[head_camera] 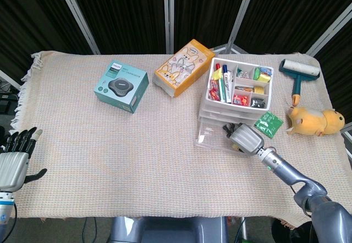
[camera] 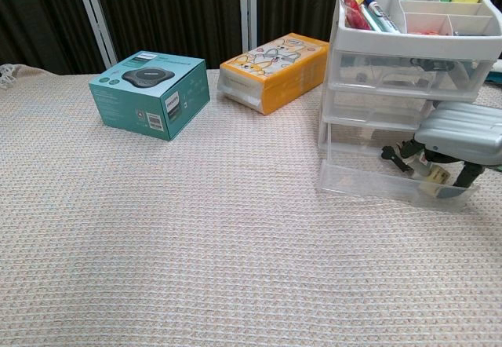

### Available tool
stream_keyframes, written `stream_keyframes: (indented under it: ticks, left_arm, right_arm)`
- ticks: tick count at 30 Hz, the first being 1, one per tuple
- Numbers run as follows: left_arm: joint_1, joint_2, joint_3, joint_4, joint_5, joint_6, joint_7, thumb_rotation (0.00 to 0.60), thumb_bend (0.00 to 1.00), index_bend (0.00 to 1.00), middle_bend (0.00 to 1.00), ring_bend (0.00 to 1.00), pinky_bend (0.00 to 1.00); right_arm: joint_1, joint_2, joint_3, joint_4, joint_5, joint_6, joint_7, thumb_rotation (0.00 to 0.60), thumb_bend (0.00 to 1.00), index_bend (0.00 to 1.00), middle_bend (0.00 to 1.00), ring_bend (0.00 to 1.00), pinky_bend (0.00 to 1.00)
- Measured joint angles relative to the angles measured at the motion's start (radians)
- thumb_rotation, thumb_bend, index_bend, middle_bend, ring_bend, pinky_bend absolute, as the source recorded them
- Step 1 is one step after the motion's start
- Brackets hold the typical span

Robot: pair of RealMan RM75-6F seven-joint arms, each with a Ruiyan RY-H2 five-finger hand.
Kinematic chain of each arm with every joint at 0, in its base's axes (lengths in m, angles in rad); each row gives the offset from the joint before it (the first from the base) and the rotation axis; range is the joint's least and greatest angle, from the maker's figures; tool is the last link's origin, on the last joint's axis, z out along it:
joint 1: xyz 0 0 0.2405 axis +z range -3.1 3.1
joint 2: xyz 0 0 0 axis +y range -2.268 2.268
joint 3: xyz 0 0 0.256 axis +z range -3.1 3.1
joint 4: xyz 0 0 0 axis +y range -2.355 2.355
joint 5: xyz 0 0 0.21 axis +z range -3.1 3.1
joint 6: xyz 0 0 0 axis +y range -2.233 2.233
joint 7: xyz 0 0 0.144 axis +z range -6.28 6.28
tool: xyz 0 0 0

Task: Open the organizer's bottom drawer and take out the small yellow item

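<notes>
Two robot hands show. The right hand, a grey metal shell with dark fingers, reaches down into the pulled-out clear plastic bottom drawer of the white plastic desk organizer. In the chest view its dark fingertips curl downward around a small pale yellow tagged item, which sits inside the drawer near its front wall; the fingers appear to pinch the item, though the exact contact is partly hidden behind the drawer's clear front. In the head view the same right hand lies over the drawer's right end, with the arm running off toward the lower right.

The left hand hovers over the table's left edge, fingers straight and spread, holding nothing.

On the woven beige tablecloth stand a teal cardboard box printed with a round speaker and an orange carton with cartoon animals, the carton right beside the organizer. Right of the organizer lie a green foil packet, a yellow plush animal and a teal-handled lint roller.
</notes>
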Motion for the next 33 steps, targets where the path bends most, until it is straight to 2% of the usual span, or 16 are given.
stream_keyframes:
  ticks: [19, 33]
  left_arm:
    - [0.0, 0.004, 0.001, 0.0, 0.005, 0.004, -0.011, 0.6, 0.16, 0.0, 0.0, 0.0, 0.0]
    - [0.008, 0.014, 0.012, -0.006, 0.04, 0.027, -0.025, 0.6, 0.16, 0.0, 0.0, 0.0, 0.0]
  right_arm:
    - [0.002, 0.069, 0.021, -0.093, 0.006, 0.061, -0.054, 0.6, 0.04, 0.66, 1.0, 0.99, 0.63]
    - [-0.041, 0.253, 0.05, -0.328, 0.027, 0.148, -0.183, 0.6, 0.03, 0.64, 1.0, 0.99, 0.63]
